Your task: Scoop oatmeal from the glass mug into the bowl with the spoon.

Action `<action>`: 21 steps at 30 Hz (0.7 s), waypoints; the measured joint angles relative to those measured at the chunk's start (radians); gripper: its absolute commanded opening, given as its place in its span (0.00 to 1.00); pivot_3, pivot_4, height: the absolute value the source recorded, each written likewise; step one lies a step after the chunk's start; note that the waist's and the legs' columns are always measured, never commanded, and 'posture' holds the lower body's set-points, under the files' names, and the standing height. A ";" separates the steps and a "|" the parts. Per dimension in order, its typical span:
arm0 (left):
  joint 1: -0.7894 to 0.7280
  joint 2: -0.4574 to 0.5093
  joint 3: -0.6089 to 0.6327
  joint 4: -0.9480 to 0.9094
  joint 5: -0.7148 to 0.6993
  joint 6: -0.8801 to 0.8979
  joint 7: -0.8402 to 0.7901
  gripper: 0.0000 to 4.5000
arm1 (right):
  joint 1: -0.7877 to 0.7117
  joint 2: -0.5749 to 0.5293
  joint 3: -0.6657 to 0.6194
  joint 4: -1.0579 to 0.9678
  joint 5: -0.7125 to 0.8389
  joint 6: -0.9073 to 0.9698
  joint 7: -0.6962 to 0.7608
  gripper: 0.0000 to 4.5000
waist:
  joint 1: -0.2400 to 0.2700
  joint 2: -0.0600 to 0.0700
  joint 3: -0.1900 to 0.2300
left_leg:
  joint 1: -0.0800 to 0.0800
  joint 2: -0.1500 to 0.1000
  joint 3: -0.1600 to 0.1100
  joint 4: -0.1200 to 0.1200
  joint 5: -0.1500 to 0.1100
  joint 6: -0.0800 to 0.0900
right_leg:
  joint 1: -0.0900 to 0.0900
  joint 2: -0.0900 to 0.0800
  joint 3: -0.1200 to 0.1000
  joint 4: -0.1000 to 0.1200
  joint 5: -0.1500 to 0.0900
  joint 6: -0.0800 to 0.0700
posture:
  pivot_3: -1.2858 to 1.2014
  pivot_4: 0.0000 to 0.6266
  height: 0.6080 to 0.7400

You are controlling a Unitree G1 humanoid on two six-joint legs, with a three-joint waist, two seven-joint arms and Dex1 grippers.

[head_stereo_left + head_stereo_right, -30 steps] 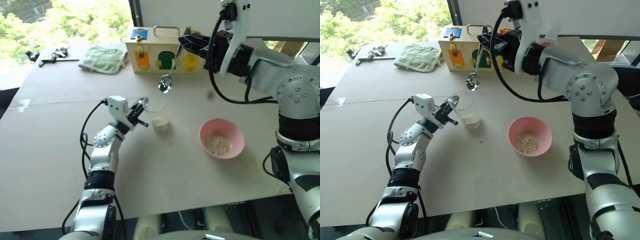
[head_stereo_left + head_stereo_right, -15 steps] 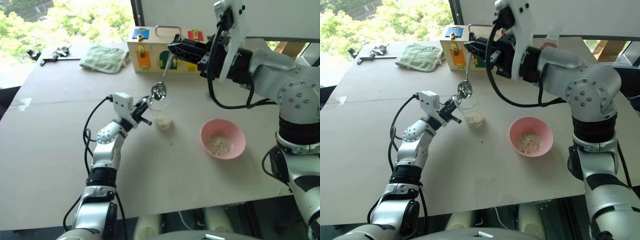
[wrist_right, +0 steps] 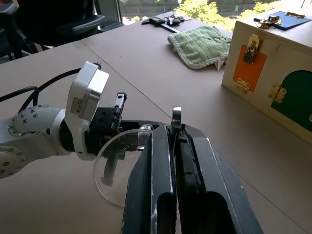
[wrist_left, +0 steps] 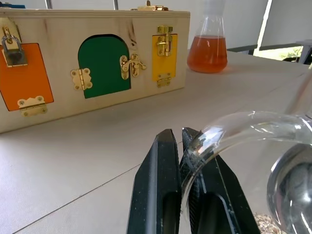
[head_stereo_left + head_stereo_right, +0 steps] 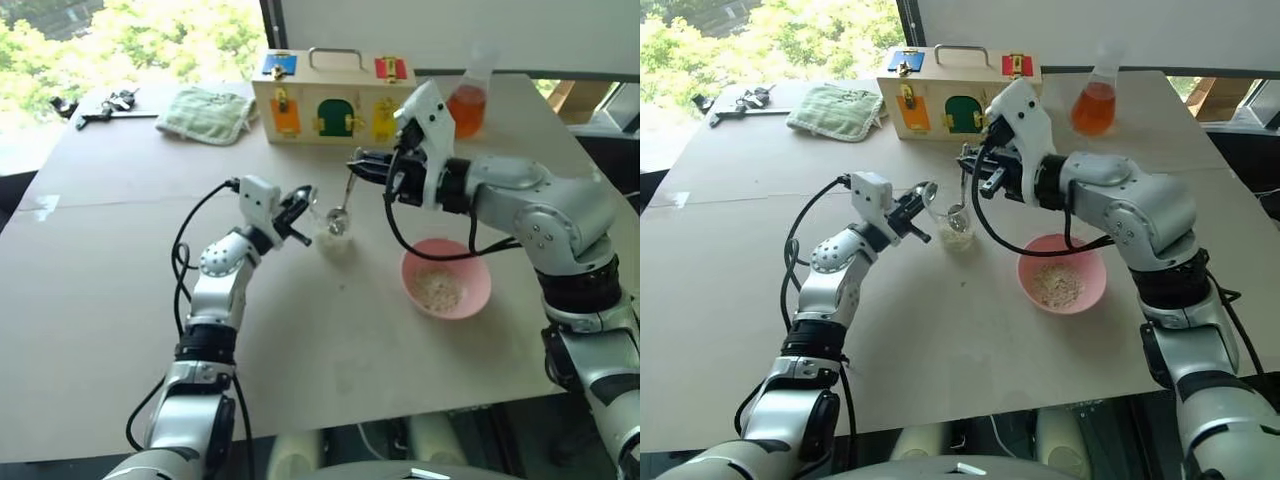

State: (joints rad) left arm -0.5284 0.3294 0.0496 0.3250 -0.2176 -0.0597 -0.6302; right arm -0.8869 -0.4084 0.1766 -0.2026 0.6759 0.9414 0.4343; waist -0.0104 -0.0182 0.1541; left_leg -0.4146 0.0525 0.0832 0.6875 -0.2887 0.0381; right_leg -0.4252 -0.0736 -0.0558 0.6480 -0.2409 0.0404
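Observation:
The glass mug (image 5: 329,226) stands on the table with pale oatmeal (image 5: 330,239) at its bottom. My left gripper (image 5: 293,212) is shut on its rim; in the left wrist view the black fingers (image 4: 158,190) pinch the clear glass (image 4: 243,127). My right gripper (image 5: 361,168) is shut on the handle of the silver spoon (image 5: 347,196), which hangs steeply down. Its small bowl is inside the mug, just above the oats. To the right lies the pink bowl (image 5: 470,292) with some oatmeal (image 5: 436,290) in it.
A wooden box (image 5: 330,98) with coloured latched doors stands at the back. A flask of orange liquid (image 5: 467,102) is to its right, a green cloth (image 5: 208,116) to its left. Small dark tools (image 5: 103,107) lie at the far left corner.
My right gripper came down and toward me, lowering the spoon from above the mug until its bowl dipped inside. The left gripper kept its hold on the mug and shifted slightly right.

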 measured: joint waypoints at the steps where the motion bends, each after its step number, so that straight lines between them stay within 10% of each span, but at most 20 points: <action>1: -0.003 0.002 -0.004 0.000 0.006 -0.007 -0.001 0.01 | 0.006 0.011 -0.002 0.009 0.000 0.009 -0.010 0.00 | 0.000 0.000 0.000 | 0.000 0.000 0.000 0.000 0.000 0.000 | 0.000 0.000 0.000 0.000 0.000 0.000 | 0.52 0.24 1.00; 21: -0.051 0.030 -0.033 0.062 0.087 -0.125 -0.007 0.01 | 0.001 0.303 -0.467 0.067 0.206 0.344 -0.400 0.00 | -0.001 0.000 0.000 | 0.001 0.000 -0.001 0.000 0.002 -0.002 | 0.000 0.000 0.000 0.009 0.000 0.000 | 0.52 0.24 1.00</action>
State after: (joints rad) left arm -0.5793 0.3591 0.0164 0.3868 -0.1308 -0.1850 -0.6375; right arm -0.8859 -0.1053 -0.2908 -0.1352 0.8824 1.2857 0.0348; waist -0.0118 -0.0180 0.1540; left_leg -0.4138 0.0524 0.0820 0.6879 -0.2871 0.0357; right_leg -0.4255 -0.0736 -0.0559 0.6568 -0.2410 0.0403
